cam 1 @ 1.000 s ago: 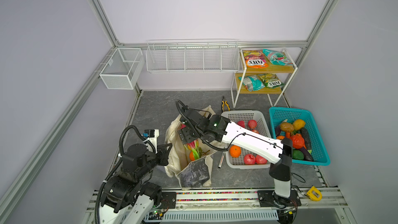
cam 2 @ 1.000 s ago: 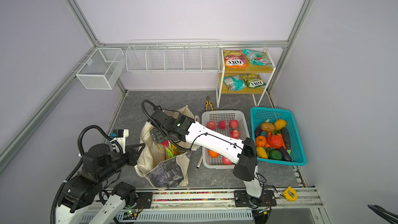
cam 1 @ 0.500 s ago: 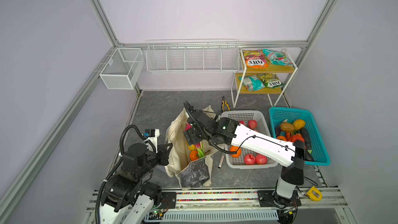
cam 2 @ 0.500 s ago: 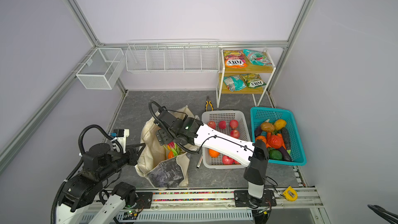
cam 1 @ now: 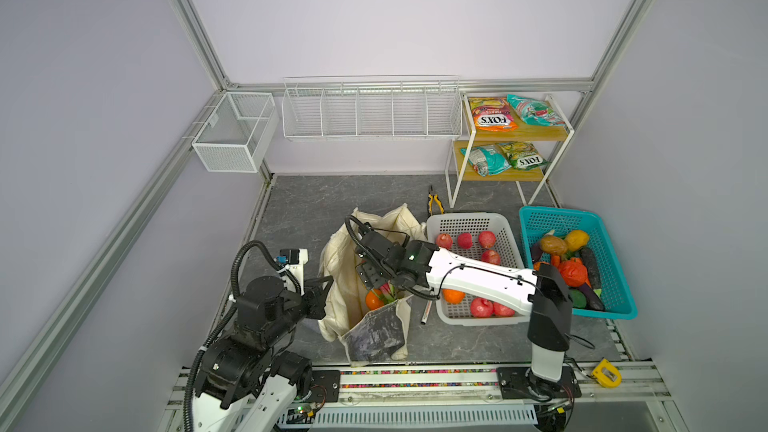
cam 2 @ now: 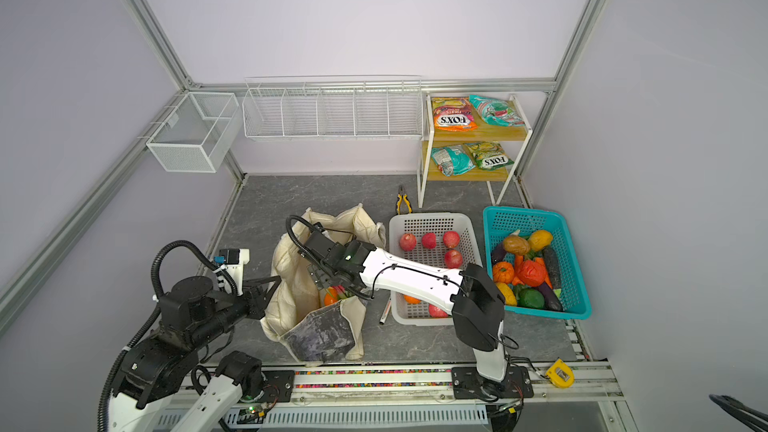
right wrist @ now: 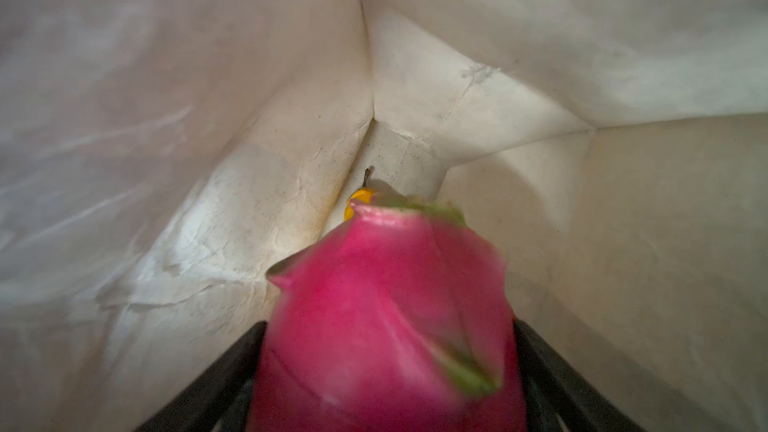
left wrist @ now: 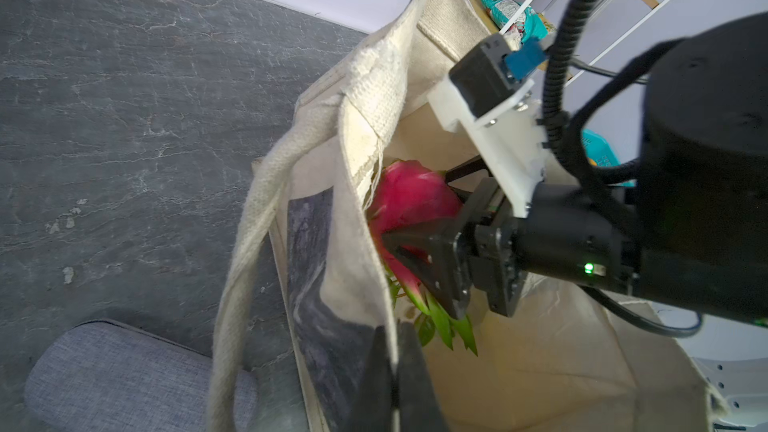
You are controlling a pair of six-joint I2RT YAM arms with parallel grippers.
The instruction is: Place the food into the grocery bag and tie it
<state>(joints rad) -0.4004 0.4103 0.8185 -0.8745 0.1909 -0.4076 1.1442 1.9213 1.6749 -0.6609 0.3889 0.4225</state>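
Found right hand [left wrist: 417, 207] down inside bag [cam 1: 337, 284], through its open mouth, clamped wide on dragon fruit [right wrist: 386, 317], a black finger on each side. Fruit magenta with green tips, blurred in right wrist view; cannot tell whether touching bag floor. Past it, deep in a bag corner, spotted yellow fruit [right wrist: 356, 204] with a dark stem. Just near of the hand, also inside bag, saw orange [cam 1: 372, 300] against the grey-panel wall.

Found left hand [left wrist: 394, 338] at bag's left side, fingers together, pinched on the cloth rim. One cream strap [left wrist: 245, 251] hanging slack outside.

Bag upright on grey desk [cam 1: 307, 209], near centre, grey panel facing near edge.

Right of bag, on desk: short metal tube [cam 1: 427, 312], then white basket [cam 1: 469, 218] with red fruits [cam 1: 486, 239] and a second orange [cam 1: 453, 295]. Further right, teal basket [cam 1: 557, 216] heaped with mixed produce. Yellow-handled pliers [cam 1: 434, 201] on desk just far of white basket.

Far right corner: two-tier shelf [cam 1: 505, 176], orange FOX'S packet [cam 1: 493, 115] and teal packet [cam 1: 535, 109] on top tier, two lower packets [cam 1: 484, 160] beneath. White wire racks [cam 1: 370, 108] on far wall. Yellow tape measure [cam 1: 606, 372] on near rail, far right.
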